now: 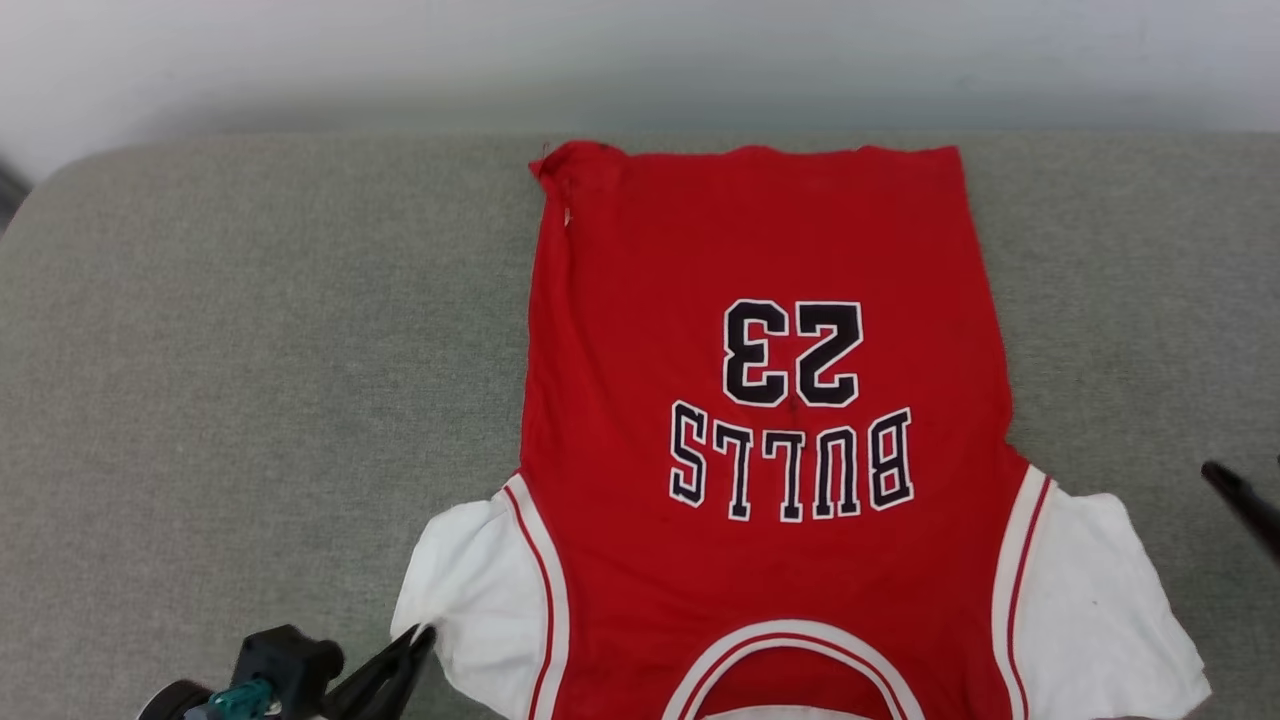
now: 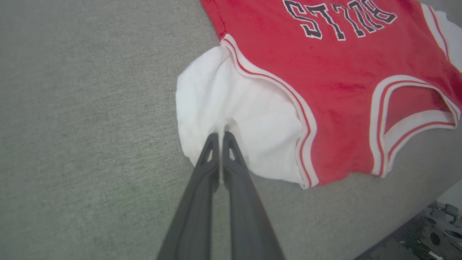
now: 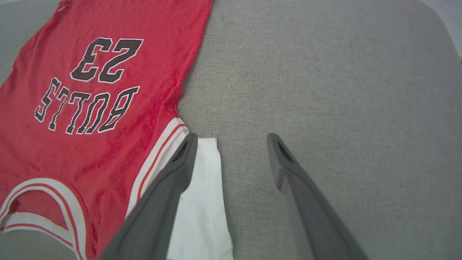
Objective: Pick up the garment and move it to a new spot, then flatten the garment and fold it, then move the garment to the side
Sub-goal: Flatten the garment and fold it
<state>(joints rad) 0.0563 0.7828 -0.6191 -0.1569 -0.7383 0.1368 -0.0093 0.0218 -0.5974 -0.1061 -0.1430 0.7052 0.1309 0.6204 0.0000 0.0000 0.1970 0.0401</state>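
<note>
Garment (image 1: 770, 400) stretches lengthwise away, collar nearest, hem corner seemingly curled.

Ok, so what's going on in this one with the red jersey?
The garment, a red jersey, lies spread flat, lettering up, on a grey padded surface, with its collar nearest the robot. The left gripper has its jaws closed on the white sleeve on that side, pinching the fabric. The right gripper hovers with jaws open by the other sleeve, one finger over it, gripping nothing. No fold has been made yet.
</note>
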